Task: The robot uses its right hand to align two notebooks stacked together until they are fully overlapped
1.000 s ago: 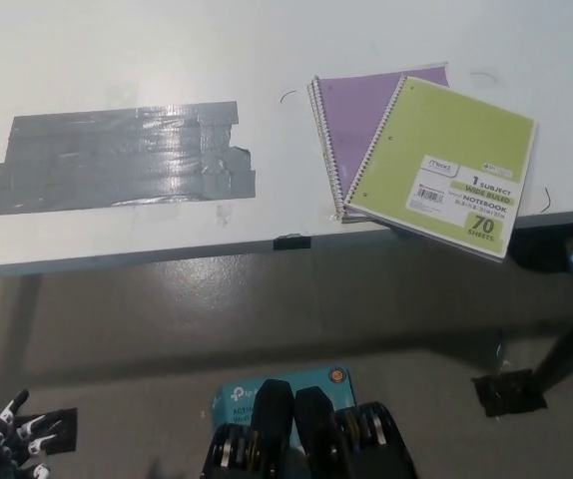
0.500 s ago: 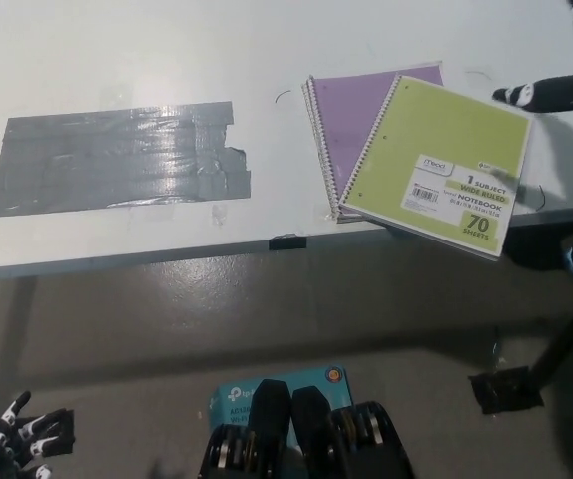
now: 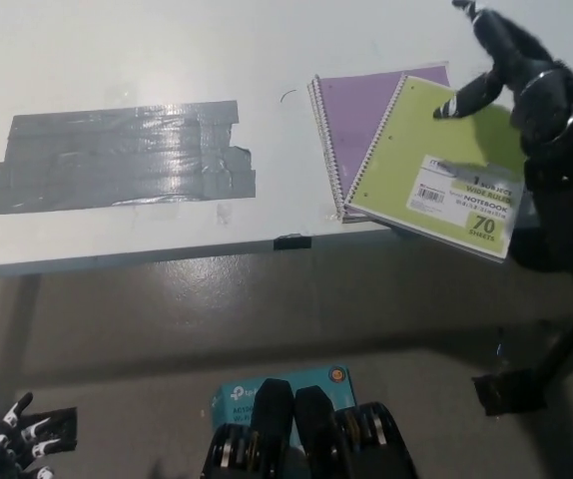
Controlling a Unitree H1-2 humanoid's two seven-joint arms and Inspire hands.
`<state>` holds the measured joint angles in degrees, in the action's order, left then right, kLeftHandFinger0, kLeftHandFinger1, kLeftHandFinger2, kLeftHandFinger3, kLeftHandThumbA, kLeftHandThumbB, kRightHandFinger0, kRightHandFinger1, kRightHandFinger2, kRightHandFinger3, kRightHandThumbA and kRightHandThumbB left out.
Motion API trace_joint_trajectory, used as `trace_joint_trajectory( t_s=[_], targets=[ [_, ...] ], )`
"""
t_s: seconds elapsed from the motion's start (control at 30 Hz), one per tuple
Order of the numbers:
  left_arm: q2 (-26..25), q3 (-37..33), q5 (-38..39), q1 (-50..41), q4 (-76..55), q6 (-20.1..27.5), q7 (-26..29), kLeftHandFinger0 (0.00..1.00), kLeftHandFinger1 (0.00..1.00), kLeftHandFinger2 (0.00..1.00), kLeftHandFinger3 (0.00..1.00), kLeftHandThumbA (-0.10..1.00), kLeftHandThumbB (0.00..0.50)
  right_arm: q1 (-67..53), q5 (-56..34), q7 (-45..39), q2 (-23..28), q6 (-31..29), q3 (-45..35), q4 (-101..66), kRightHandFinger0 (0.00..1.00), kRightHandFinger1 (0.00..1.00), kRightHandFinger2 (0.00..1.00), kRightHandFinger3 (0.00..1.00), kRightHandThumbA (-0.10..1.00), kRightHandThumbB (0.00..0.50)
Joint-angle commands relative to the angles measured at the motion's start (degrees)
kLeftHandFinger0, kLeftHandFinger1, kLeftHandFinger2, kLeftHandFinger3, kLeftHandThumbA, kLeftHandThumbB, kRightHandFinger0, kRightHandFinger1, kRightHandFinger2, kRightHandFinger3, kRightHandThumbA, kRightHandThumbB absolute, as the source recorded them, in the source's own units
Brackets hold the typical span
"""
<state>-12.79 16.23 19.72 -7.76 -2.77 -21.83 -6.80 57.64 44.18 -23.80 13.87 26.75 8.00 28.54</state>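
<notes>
— Where do the notebooks sit?
— Right side of the table (image 3: 117,60): the top notebook (image 3: 436,170) lies skewed on the lower notebook (image 3: 361,115), its near corner past the table's front edge.
— And left?
— A tape patch (image 3: 117,158), well apart.

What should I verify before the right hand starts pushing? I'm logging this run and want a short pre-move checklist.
1. Notebooks overlapped: not ok; green notebook lies skewed across purple notebook.
2. Green notebook fully on table: not ok; its lower right corner overhangs the edge.
3. Right hand at the stack: ok; above the green notebook's upper right.
4. Contact made: cannot tell.
5. Left hand out of the way: ok; bottom left, below the table.
</notes>
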Motion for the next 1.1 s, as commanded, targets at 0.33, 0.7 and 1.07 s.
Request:
trace_joint_trajectory(
  t_s=[0.33,0.7,1.07],
  targets=[
    [-0.6,-0.9,0.8,-0.2,-0.2,0.4,-1.6,0.33,0.51,0.69,1.00,1.00,0.500,1.4,5.9,-4.6,-4.3,0.2,-7.6,3.9,1.00,1.00,1.00,1.00,1.00,0.411],
    [-0.7,-2.3,0.8,-0.2,-0.1,0.4,-2.2,0.36,0.53,0.70,1.00,1.00,0.500,0.4,4.8,-3.2,-7.1,0.2,-10.5,5.3,1.00,1.00,1.00,1.00,1.00,0.382],
    [-0.6,-4.1,-0.4,0.0,-1.7,0.9,-2.4,0.40,0.52,0.72,1.00,1.00,0.500,-2.7,-2.7,0.5,-4.9,0.2,-10.8,9.3,1.00,1.00,1.00,1.00,1.00,0.317]
  ],
)
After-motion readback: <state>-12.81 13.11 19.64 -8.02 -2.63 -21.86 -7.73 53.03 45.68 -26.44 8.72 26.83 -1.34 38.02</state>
